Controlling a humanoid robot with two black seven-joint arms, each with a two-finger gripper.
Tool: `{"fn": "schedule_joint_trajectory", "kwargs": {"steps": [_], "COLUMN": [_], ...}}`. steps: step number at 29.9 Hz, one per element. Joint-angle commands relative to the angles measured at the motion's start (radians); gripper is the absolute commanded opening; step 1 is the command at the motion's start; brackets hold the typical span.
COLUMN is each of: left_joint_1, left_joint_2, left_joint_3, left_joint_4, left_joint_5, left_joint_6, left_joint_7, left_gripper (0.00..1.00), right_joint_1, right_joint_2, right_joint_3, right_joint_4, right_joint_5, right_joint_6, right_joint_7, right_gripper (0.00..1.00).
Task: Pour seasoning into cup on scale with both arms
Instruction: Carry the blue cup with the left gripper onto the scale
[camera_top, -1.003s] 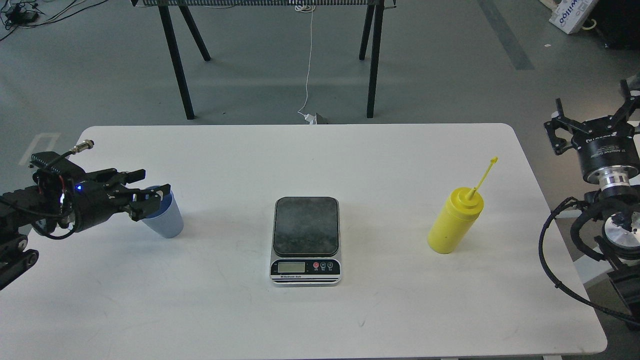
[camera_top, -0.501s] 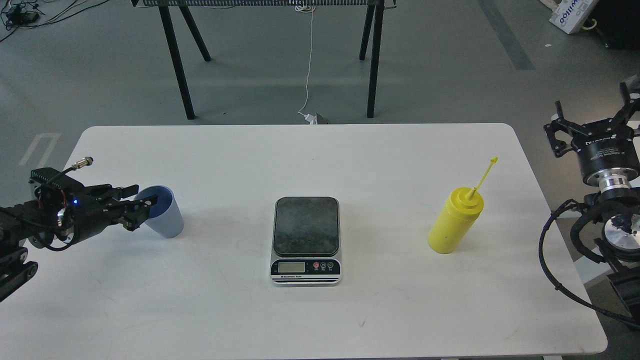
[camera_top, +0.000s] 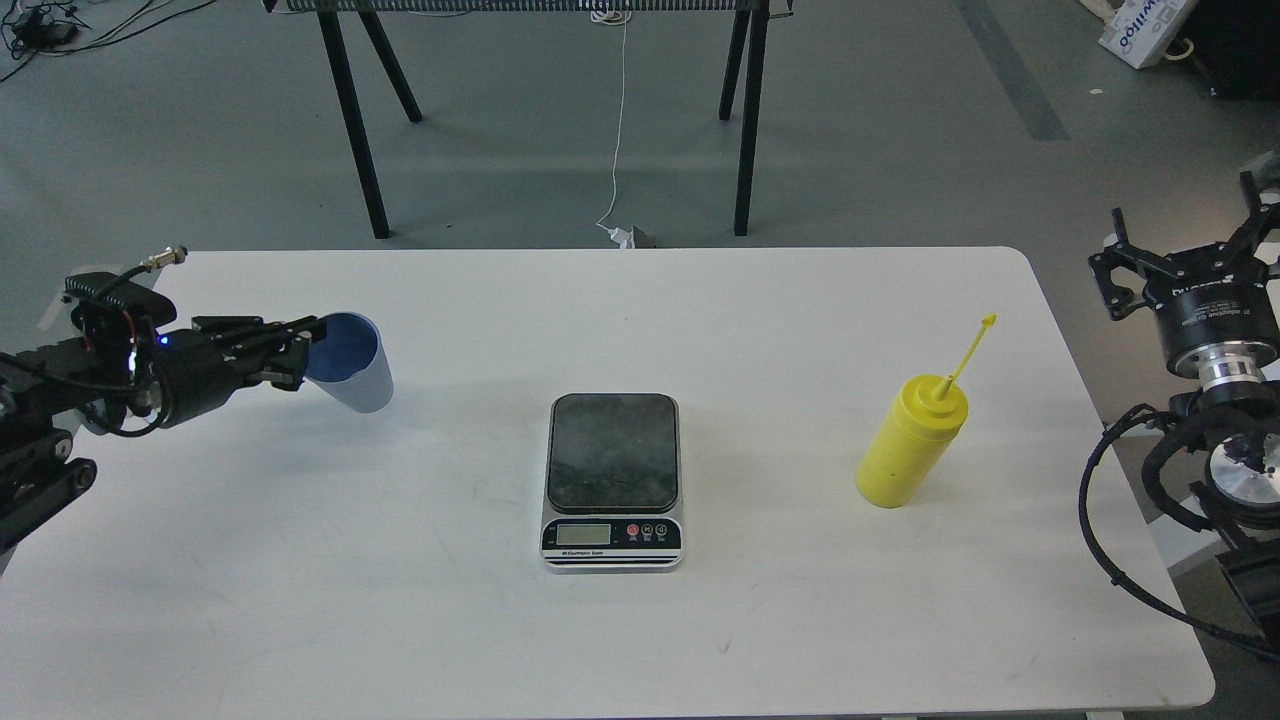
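At nine o'clock on the white table (camera_top: 420, 620), the left gripper (camera_top: 300, 350) is clamped on the rim of the cup (camera_top: 355, 375). Cup is light blue and tilted, mouth turned toward the arm, base pointing to about four o'clock. A faint shadow lies on the tabletop below it; the cup looks clear of the surface, though this cannot be told for sure. A small blue light glows on the gripper body.

Dead centre: the scale (camera_top: 612, 480), dark grey platform bare, silver-black panel with LCD and round buttons on its six o'clock edge. Cup sits well apart from it, off toward ten o'clock.

At three o'clock from the scale: the seasoning (camera_top: 908, 445), yellow squeeze bottle standing on the table, thin cap strap sticking up toward one o'clock. Nothing touches it.

Beyond the table's three o'clock edge: the right gripper (camera_top: 1185, 250), fingers spread apart and pointing up, holding nothing, well apart from the bottle. Silver wrist ring and looped black cables below it.
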Motion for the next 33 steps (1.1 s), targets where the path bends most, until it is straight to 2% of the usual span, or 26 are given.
{"fn": "schedule_joint_trajectory", "kwargs": {"steps": [1,5,7,10,17,19,21,30,33], "left_joint_1": [-0.120,-0.232,-0.261,-0.278,-0.270,-0.269,-0.266,-0.264,-0.263], "left_joint_2": [0.018,-0.006,-0.084,-0.219,-0.405,-0.429,-0.433,-0.428,-0.430], "left_joint_3": [-0.001,0.001,0.004,0.032,0.124,0.145,0.156,0.181,0.181], "left_joint_4": [-0.167,-0.280,-0.282,-0.264,-0.155,-0.127,-0.104,-0.069,-0.069], "left_joint_5": [-0.029,-0.020,-0.011,0.052,0.225,0.225,0.225,0.219,0.218], "left_joint_6": [-0.133,-0.237,-0.281,-0.338,-0.340,-0.340,-0.340,-0.337,-0.338], "left_joint_7": [0.000,0.000,0.036,0.050,0.054,0.074,0.083,0.074,0.076], "left_gripper": [0.05,0.04,0.04,0.04,0.05,0.06,0.07,0.07,0.11], "right_joint_1": [-0.008,-0.015,-0.025,-0.042,-0.067,-0.071,-0.076,-0.079,-0.079], "right_joint_2": [-0.011,-0.034,-0.037,-0.039,-0.099,-0.113,-0.117,-0.116,-0.117], "right_joint_3": [0.000,0.002,0.005,0.022,0.046,0.052,0.054,0.054,0.054], "right_joint_4": [0.007,0.019,0.023,0.048,0.068,0.073,0.082,0.088,0.088], "right_joint_5": [0.000,0.000,0.000,0.000,0.002,0.002,0.002,0.002,0.002], "right_joint_6": [0.000,0.000,0.000,0.000,0.000,0.000,0.000,0.000,0.000], "right_joint_7": [0.000,0.000,0.000,0.000,0.000,0.000,0.000,0.000,0.000], "right_gripper": [1.00,1.00,1.00,1.00,1.00,1.00,1.00,1.00,1.00]}}
